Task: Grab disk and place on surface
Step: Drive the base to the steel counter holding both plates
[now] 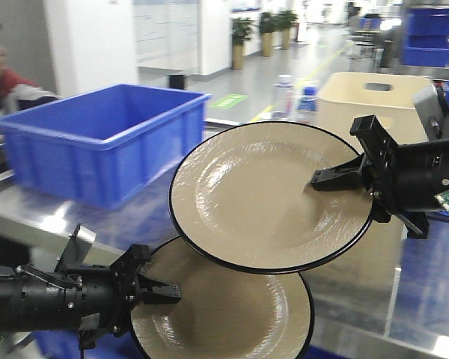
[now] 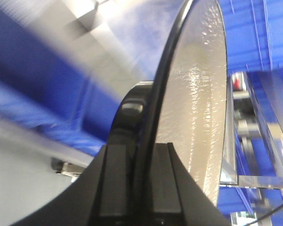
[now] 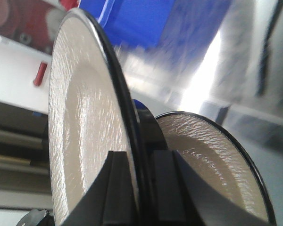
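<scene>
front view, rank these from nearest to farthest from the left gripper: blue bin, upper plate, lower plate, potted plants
1. lower plate: clamped in the left gripper, bottom centre.
2. upper plate: just above it, centre, rims overlapping.
3. blue bin: behind, on the left.
4. potted plants: far back, top centre.

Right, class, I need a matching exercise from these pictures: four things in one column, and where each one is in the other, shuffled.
Things
1. upper disk
2. lower disk
3. blue bin
4. beige crate

Places
a. back right in the front view
b. held at its rim by the left gripper
c. back left in the front view
d. held at its rim by the right gripper

Pairs: 1-d, 2-b, 3-c, 4-a
</scene>
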Tool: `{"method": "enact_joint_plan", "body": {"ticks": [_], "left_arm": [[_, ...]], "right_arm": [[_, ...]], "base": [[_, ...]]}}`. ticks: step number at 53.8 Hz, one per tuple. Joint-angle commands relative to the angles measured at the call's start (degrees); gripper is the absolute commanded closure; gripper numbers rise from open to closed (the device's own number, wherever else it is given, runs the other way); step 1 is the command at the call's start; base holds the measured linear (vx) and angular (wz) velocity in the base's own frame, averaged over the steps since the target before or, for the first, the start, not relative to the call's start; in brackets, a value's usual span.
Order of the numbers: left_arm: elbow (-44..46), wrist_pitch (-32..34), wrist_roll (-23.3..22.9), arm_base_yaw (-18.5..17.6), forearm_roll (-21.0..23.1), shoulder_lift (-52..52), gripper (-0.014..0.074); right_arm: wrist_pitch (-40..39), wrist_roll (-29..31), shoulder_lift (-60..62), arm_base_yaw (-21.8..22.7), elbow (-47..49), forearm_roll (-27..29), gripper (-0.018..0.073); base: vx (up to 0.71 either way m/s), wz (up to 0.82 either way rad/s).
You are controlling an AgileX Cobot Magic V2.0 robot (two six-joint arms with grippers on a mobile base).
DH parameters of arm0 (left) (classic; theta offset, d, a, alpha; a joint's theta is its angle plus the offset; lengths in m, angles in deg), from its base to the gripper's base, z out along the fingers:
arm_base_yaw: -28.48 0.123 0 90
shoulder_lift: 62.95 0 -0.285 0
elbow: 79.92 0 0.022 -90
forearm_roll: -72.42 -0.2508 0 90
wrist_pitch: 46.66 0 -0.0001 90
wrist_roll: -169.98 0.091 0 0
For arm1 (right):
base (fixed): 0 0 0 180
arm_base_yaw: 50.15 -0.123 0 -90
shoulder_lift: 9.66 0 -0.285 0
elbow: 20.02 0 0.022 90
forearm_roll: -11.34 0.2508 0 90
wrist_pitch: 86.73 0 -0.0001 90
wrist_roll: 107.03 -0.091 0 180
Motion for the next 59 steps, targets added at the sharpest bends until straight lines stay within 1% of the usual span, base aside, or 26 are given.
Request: {"method": "enact_joint_plan", "body": {"ticks": [1, 24, 43, 59], "left_arm": [[1.7, -3.4, -0.3, -0.2, 6.1, 2.9, 0.0595], [1.7, -3.4, -0.3, -0.2, 6.1, 2.9, 0.0595], [1.7, -3.4, -0.3, -0.2, 6.1, 2.9, 0.0595], [1.7, -3.4, -0.3, -0.2, 6.1, 2.9, 0.0595]], "right_arm": [[-2.5, -0.2, 2.4, 0.2, 2.5, 6.3, 0.0567], [-2.6, -0.2, 2.4, 0.2, 2.5, 6.3, 0.0567], [-2.6, -0.2, 2.4, 0.2, 2.5, 6.3, 0.0567], [-2.6, -0.2, 2.4, 0.2, 2.5, 6.3, 0.0567]], "base": [[0.34, -0.64], [0.31, -0.52], [0.22, -0.33], [0.14, -0.21]]}}
